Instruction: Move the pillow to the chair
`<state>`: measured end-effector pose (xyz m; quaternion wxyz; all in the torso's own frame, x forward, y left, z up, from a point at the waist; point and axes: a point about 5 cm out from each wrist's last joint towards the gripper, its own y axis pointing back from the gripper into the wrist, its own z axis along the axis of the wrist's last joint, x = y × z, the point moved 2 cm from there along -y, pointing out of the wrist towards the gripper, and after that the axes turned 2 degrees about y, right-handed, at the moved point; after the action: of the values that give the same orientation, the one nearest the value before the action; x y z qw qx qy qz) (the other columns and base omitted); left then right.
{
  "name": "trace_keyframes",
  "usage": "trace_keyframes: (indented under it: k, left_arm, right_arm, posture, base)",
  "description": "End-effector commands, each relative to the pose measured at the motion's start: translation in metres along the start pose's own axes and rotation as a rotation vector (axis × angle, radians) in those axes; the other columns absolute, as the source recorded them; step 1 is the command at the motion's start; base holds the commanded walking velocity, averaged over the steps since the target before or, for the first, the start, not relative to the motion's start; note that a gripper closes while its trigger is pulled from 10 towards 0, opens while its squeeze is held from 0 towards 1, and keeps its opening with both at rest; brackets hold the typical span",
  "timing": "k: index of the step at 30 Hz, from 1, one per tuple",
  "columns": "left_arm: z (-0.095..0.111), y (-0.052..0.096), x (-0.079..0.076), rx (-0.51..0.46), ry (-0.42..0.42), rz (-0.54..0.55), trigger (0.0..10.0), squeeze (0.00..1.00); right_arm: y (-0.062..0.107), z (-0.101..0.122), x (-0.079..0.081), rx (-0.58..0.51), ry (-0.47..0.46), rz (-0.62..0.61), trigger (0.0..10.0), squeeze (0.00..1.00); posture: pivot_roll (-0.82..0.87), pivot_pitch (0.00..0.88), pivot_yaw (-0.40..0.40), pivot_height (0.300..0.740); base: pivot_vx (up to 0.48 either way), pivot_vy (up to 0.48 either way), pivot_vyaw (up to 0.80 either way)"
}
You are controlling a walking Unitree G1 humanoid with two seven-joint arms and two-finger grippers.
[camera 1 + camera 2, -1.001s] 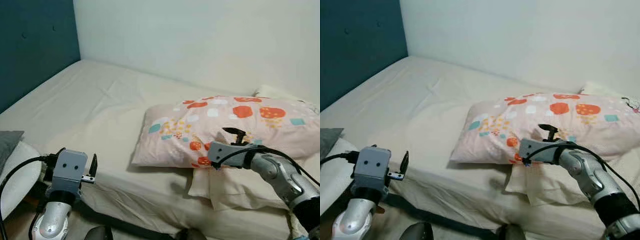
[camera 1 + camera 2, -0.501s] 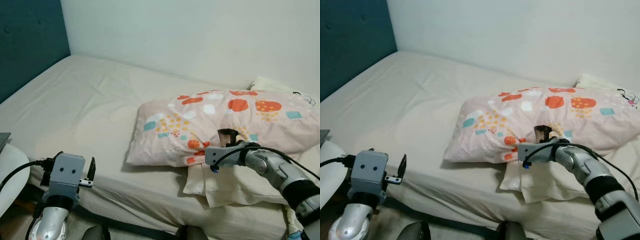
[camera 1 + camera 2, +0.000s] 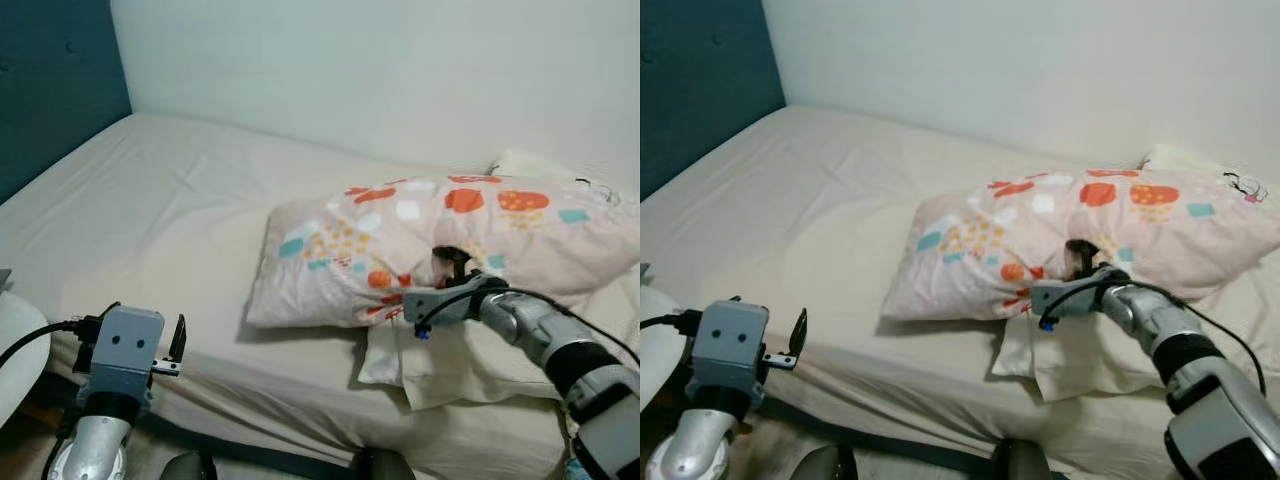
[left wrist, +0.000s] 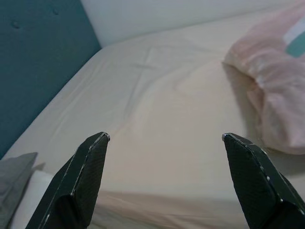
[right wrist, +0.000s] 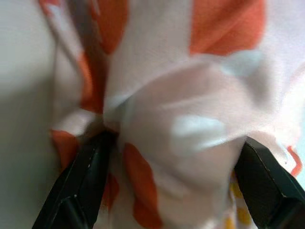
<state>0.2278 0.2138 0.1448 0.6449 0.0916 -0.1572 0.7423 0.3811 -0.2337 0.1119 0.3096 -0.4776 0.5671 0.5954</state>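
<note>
pillow not yet pinched on the bed, the move to the chair not yet begun

nearest, the left gripper (image 3: 178,340) hangs low off the front edge of the bed (image 3: 150,230), its two black fingers (image 4: 88,176) spread wide with nothing between them, pointing over bare cream sheet; it looks idle; a little farther in, the right gripper (image 3: 452,268) reaches across the mattress edge and is pushed into the near side of the patterned pillow (image 3: 400,245); in the right wrist view a bunched fold of pink, orange-spotted cover sits loosely between the wide-open fingers (image 5: 90,176), so i judge the grip not yet taken, still wide open around the cloth; the pillow lies on the bed, its near edge resting on a plain cream pillow (image 3: 450,365) beneath it, its far end toward the pale wall (image 3: 400,70); beyond, open sheet runs to the teal headboard (image 3: 55,90); as for progress: grasp not yet made, pillow not lifted clear; lifting, carrying and setting it on the chair all remain, and no chair can be clearly made out.
</note>
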Motion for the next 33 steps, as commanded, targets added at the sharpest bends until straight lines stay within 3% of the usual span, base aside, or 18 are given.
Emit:
trace_keyframes:
  k: [1,2,3,4,5,7,13,20,22,23,24,25,27,28,29,30,31,33]
  left_arm:
    - [0.003,0.0,0.002,-0.003,-0.012,-0.007,10.0,0.0]
    - [0.003,0.0,0.002,-0.003,-0.012,-0.007,10.0,0.0]
    - [0.003,0.0,0.002,-0.004,-0.013,-0.004,10.0,0.0]
    - [0.003,-0.001,0.003,-0.004,-0.013,-0.003,10.0,0.0]
    - [0.004,-0.001,0.003,-0.006,-0.014,-0.001,10.0,0.0]
    - [0.005,-0.002,0.003,-0.012,-0.017,0.0,10.0,0.0]
    - [0.008,-0.005,0.006,-0.026,-0.02,0.01,10.0,0.0]
    - [0.009,-0.006,0.005,-0.029,-0.021,0.009,10.0,0.0]
    - [0.009,-0.008,0.004,-0.029,-0.02,0.007,10.0,0.0]
    - [0.009,-0.008,0.004,-0.029,-0.02,0.007,10.0,0.0]
    - [0.009,-0.009,0.004,-0.03,-0.02,0.008,10.0,0.0]
    - [0.009,-0.009,0.004,-0.03,-0.02,0.008,10.0,0.0]
    - [0.012,-0.014,0.005,-0.041,-0.001,0.021,10.0,0.0]
    - [0.012,-0.014,0.005,-0.041,-0.001,0.021,10.0,0.0]
    - [0.015,-0.017,0.006,-0.044,0.022,0.037,10.0,0.0]
    - [0.019,-0.022,0.006,-0.049,0.063,0.057,10.0,0.0]
    - [0.019,-0.022,0.006,-0.049,0.063,0.057,10.0,0.0]
    - [0.022,-0.025,0.004,-0.051,0.089,0.066,10.0,0.0]
  right_arm:
    - [0.0,-0.005,0.005,0.033,-0.007,-0.005,10.0,0.0]
    - [0.0,-0.005,0.005,0.033,-0.007,-0.005,10.0,0.0]
    - [-0.001,-0.002,0.0,0.029,-0.009,-0.045,3.0,0.0]
    - [-0.002,-0.001,-0.003,0.026,-0.011,-0.073,3.0,0.0]
    - [-0.003,0.003,-0.01,0.003,-0.018,-0.121,0.0,0.0]
    - [-0.004,0.01,-0.019,-0.036,-0.031,-0.18,0.0,0.0]
    - [-0.007,0.023,-0.026,-0.097,-0.042,-0.228,0.0,0.0]
    - [-0.007,0.023,-0.024,-0.09,-0.049,-0.221,0.0,0.0]
    - [-0.006,0.014,-0.019,-0.043,-0.134,-0.202,0.0,0.0]
    - [-0.006,0.014,-0.019,-0.043,-0.134,-0.202,0.0,0.0]
    - [-0.005,0.008,-0.019,-0.013,-0.261,-0.203,0.0,0.0]
    - [-0.005,0.008,-0.019,-0.013,-0.261,-0.203,0.0,0.0]
    - [-0.008,0.009,-0.029,-0.028,-0.683,-0.217,0.0,0.0]
    - [-0.008,0.009,-0.029,-0.028,-0.683,-0.217,0.0,0.0]
    - [-0.01,0.019,-0.041,-0.111,-0.904,-0.229,0.0,0.0]
    - [-0.011,0.034,-0.062,-0.265,-1.166,-0.243,0.0,0.0]
    - [-0.011,0.034,-0.062,-0.265,-1.166,-0.243,0.0,0.0]
    - [-0.007,0.044,-0.082,-0.381,-1.312,-0.27,0.0,0.0]
  posture:
    - [0.09,0.0,-0.13,0.495]
    - [0.09,0.0,-0.13,0.495]
    - [0.09,0.0,-0.127,0.495]
    - [0.1,0.0,-0.127,0.495]
    - [0.1,0.0,-0.125,0.495]
    - [0.1,0.0,-0.128,0.495]
    - [0.1,0.0,-0.129,0.495]
    - [0.1,0.0,-0.127,0.495]
    - [0.1,0.0,-0.125,0.495]
    - [0.1,0.0,-0.125,0.495]
    - [0.09,0.0,-0.125,0.495]
    - [0.09,0.0,-0.125,0.495]
    - [0.09,0.0,-0.125,0.495]
    - [0.09,0.0,-0.125,0.495]
    - [0.09,0.0,-0.125,0.495]
    - [0.08,0.0,-0.125,0.495]
    - [0.08,0.0,-0.125,0.495]
    - [0.08,0.0,-0.123,0.5]
  base:
    - [0.0,0.0,0.0]
    - [0.0,0.0,0.0]
    - [0.0,0.0,0.0]
    - [0.0,0.0,0.0]
    - [0.0,0.0,0.0]
    - [0.0,0.0,0.0]
    - [0.0,0.0,0.0]
    - [0.0,0.0,0.0]
    - [0.0,0.0,0.0]
    - [0.0,0.0,0.0]
    - [0.0,0.0,0.0]
    - [0.0,0.0,0.0]
    - [0.0,0.0,0.0]
    - [0.0,0.0,0.0]
    - [0.0,0.0,0.0]
    - [0.0,0.0,0.0]
    - [0.0,0.0,0.0]
    - [0.0,0.0,0.0]
